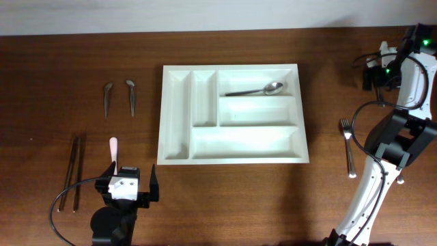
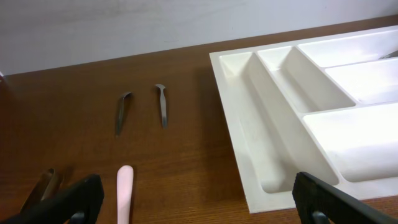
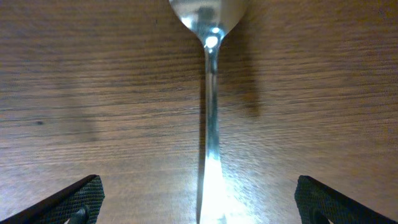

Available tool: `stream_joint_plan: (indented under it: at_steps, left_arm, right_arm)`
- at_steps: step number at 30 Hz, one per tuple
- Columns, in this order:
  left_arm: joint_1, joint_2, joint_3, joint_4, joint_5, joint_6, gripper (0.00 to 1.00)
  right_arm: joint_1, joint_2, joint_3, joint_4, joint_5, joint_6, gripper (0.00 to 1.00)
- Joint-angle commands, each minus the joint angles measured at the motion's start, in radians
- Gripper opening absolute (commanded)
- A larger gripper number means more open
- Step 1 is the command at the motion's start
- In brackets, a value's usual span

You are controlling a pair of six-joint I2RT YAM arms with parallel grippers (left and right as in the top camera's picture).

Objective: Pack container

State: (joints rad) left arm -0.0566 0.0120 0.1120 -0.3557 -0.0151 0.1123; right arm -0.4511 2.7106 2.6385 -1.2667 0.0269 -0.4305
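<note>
Lying flat at the middle of the dark, wood-grained tabletop (image 1: pixel 54 68) is the container (image 1: pixel 176 116), a white cutlery tray of smooth moulded plastic with sloped walls and rounded corners; two narrow upright compartments sit on its left side and three wider crosswise ones on its right. A polished steel spoon (image 1: pixel 252 91) rests in the farthest crosswise compartment, bowl to the right; the other compartments hold nothing. Well left of the tray lie a pair of short grey metal utensils (image 2: pixel 122 112) with curved tips, side by side but apart; nearer the left arm lie thin dark chopsticks (image 1: pixel 80 164) and a pale pink, round-ended handle (image 2: pixel 124 190), matte like plastic. The left tool (image 2: pixel 199 205) hovers over the tabletop just left of the tray's near corner, its black fingers spread wide with nothing between them. On the right, well apart from the tray, a slim steel fork (image 1: pixel 349 147) lies lengthwise; the right tool (image 3: pixel 199 202) hangs directly above a separate spoon's glossy handle, its textured black fingers wide apart on either side and not touching the metal.
</note>
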Motion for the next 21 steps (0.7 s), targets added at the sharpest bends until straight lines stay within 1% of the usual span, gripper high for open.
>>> stream_joint_plan:
  at_steps: [1, 11, 21]
  left_arm:
    - [0.005, -0.007, -0.004, -0.001, -0.006, 0.010, 0.99]
    - [0.005, -0.007, -0.004, -0.001, -0.006, 0.010, 0.99]
    - [0.005, -0.007, -0.004, -0.001, -0.006, 0.010, 0.99]
  right_arm:
    - [0.005, 0.024, -0.010, 0.000, 0.008, -0.011, 0.99]
    - [0.005, 0.029, -0.021, 0.010, 0.007, -0.011, 0.99]
    - [0.003, 0.029, -0.082, 0.049, 0.007, -0.010, 0.99]
